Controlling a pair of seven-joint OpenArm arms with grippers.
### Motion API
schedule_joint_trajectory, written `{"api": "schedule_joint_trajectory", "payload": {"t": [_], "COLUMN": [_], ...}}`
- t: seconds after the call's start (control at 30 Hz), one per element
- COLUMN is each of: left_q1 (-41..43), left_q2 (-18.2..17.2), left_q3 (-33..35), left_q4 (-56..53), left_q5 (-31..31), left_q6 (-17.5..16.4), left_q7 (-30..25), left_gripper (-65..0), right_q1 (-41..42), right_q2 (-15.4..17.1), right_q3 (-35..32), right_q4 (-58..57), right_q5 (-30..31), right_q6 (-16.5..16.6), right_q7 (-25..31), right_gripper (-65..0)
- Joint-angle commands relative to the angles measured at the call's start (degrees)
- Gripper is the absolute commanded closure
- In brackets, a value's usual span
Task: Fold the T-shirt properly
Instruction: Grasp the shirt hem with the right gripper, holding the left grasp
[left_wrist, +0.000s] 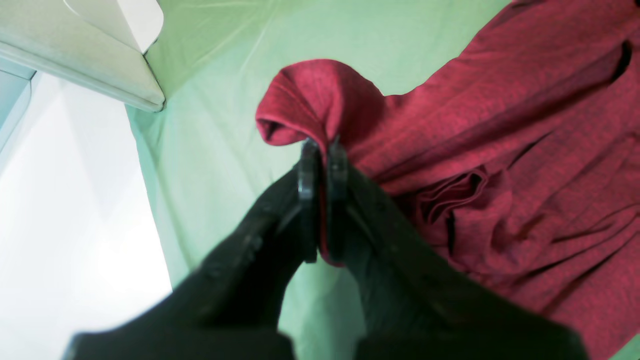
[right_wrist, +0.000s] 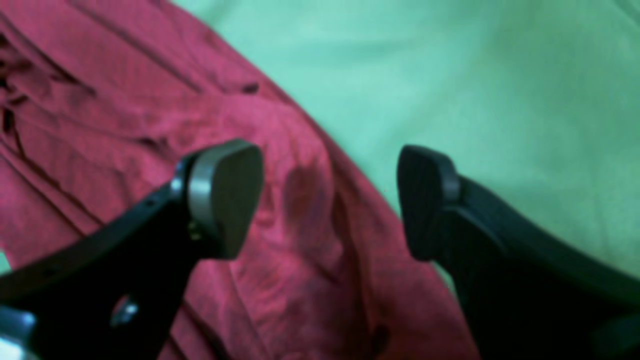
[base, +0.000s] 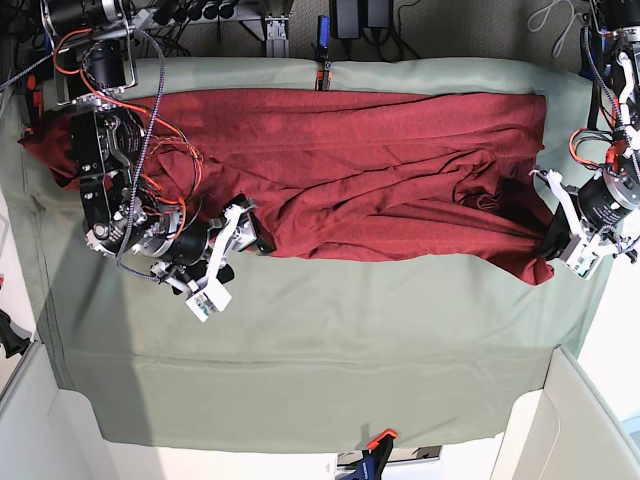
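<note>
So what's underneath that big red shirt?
A pale green table cloth shows all around the T-shirt and appears to run on beneath it. Whatever else might lie under the shirt is hidden by the fabric.

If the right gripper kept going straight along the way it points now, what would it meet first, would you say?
Most likely the T-shirt: the open right gripper points at its edge, with the green table cloth just beside. Depth is unclear.

A pale green cloth covers the table; clamps sit at twelve and six o'clock.
</note>
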Motion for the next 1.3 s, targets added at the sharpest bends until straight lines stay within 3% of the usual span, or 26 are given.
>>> {"api": "schedule_joint_trajectory", "payload": {"t": [0.0, 0.27, 0.47, 0.6, 1.07, 1.13, 1.27], "left_q1": [-0.90, -0.90, -0.90, -0.90, -0.90, -0.90, -0.90], "left_q2": [-1.29, -1.29, -1.29, -1.29, -1.29, -1.29, -1.29], "left_q3": [-0.70, -0.70, -0.70, -0.70, -0.70, -0.70, -0.70], "left_q4": [0.81, 0.81, 0.81, 0.81, 0.81, 0.81, 0.81], "left_q5": [-0.52, -2.10, -2.21, -2.25, -2.23, -2.23, -2.21], "left_q6": [0.16, 0.16, 0.16, 0.16, 0.16, 0.16, 0.16], "left_q7": [-0.79, -0.79, -0.50, -0.42, -0.02, -0.02, 0.00], "left_gripper": [0.0, 0.0, 0.0, 0.0, 0.0, 0.0, 0.0], "right_q1": [2.12, 4.31, 5.27, 5.22, 0.94, 0.35, 0.42], "right_q2": [-0.57, -6.23, -5.88, -5.88, -5.88, -5.86, -5.86], "right_q3": [0.52, 0.26, 0.20, -0.55, -6.45, -6.49, -6.43], "right_q4": [0.81, -5.92, -12.63, -13.16, -13.14, -13.14, -12.92], "right_q5": [0.61, -5.53, -6.75, -3.19, 0.26, 0.24, 0.00], "right_q6": [-1.11, -2.69, -1.14, 0.70, 1.86, 1.86, 1.84], "right_q7": [1.95, 3.89, 4.22, 0.52, -1.92, -1.51, -1.27], "right_gripper": [-44.7, -44.7, -44.7, -44.7, -44.2, -37.5, -9.8]}}
